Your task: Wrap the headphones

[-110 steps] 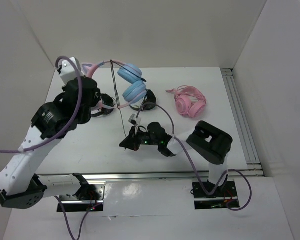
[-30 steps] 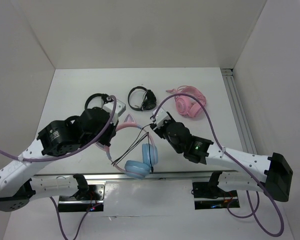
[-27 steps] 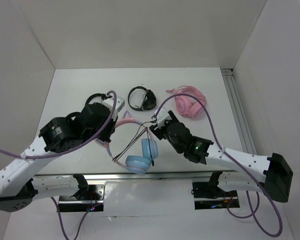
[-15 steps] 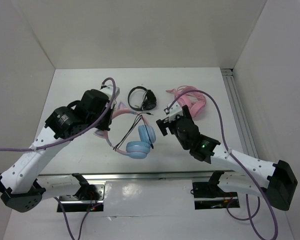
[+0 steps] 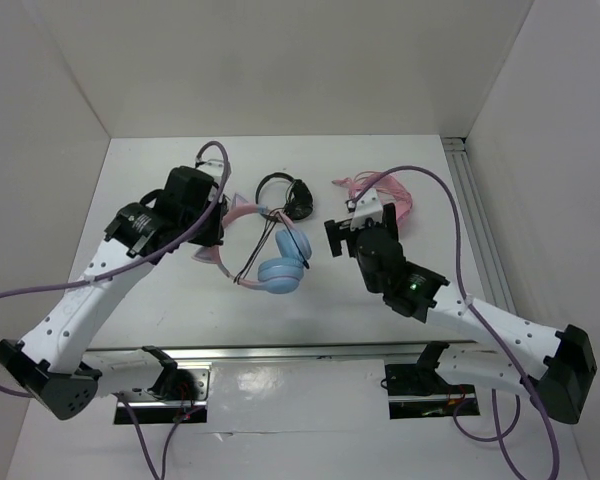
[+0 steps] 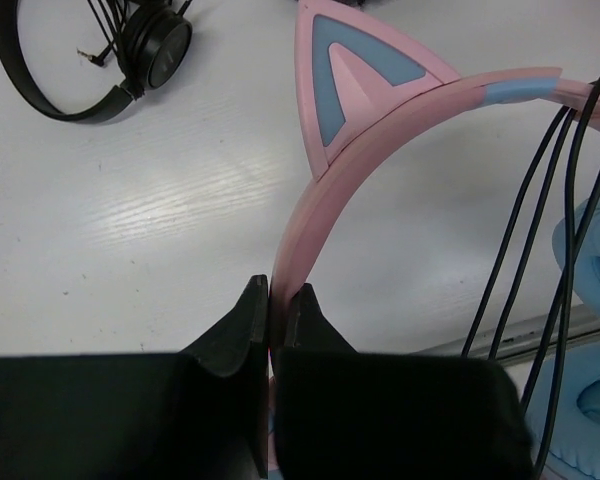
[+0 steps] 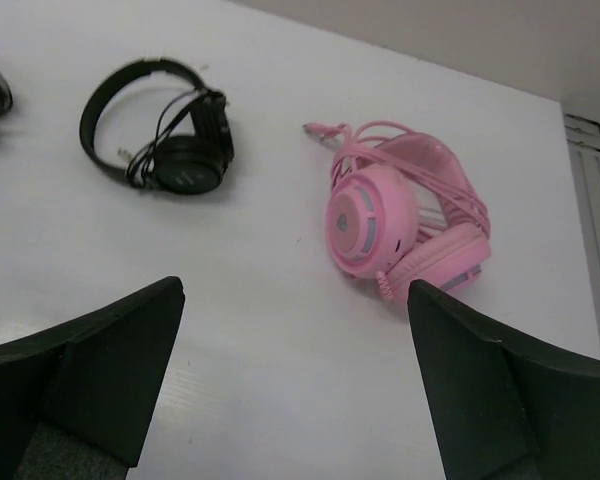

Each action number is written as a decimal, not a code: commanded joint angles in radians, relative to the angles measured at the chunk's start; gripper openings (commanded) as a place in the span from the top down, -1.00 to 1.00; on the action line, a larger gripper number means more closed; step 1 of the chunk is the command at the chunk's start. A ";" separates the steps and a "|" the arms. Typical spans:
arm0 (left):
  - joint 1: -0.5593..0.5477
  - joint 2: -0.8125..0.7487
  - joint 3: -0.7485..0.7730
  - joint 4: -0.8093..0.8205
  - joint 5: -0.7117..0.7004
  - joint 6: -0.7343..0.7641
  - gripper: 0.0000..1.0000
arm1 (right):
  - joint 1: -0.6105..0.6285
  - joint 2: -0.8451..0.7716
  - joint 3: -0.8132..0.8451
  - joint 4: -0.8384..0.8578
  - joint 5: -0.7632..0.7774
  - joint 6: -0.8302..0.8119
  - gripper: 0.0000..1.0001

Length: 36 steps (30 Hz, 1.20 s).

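left gripper (image 6: 277, 300): jaws pinched tight on the pink headband (image 6: 380, 150), gripping just below the cat ear (image 6: 355, 75)
left gripper spot: left of table centre (image 5: 216, 238), at the left end of the band
headphones (image 5: 280, 265): mid-table, slightly left of centre, between the two grippers; band end in the left jaws, blue cups (image 5: 292, 245) on the right, near end
cups vs table: can't tell if they rest on it or hang just above
cable (image 6: 525, 230): thin black strands run across the band loop from the far part of the band down toward the cups; several strands lie side by side in the left wrist view
right gripper (image 7: 295, 320): jaws spread wide, nothing between them
right gripper spot: right of centre (image 5: 352, 225), just right of the blue cups, not touching them
right wrist view: only bare table under the jaws; pink and black sets farther out
black headphones (image 5: 285, 197): flat on the table just beyond the blue set, own cable bunched at one cup
pink headphones (image 5: 380, 195): far right, cable looped over them, well apart from the blue set
table (image 5: 310, 310): white
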 commanded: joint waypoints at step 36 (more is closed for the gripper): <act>-0.143 0.256 -0.314 0.437 -0.214 -0.468 1.00 | 0.041 -0.203 0.322 -0.444 0.039 0.349 -1.00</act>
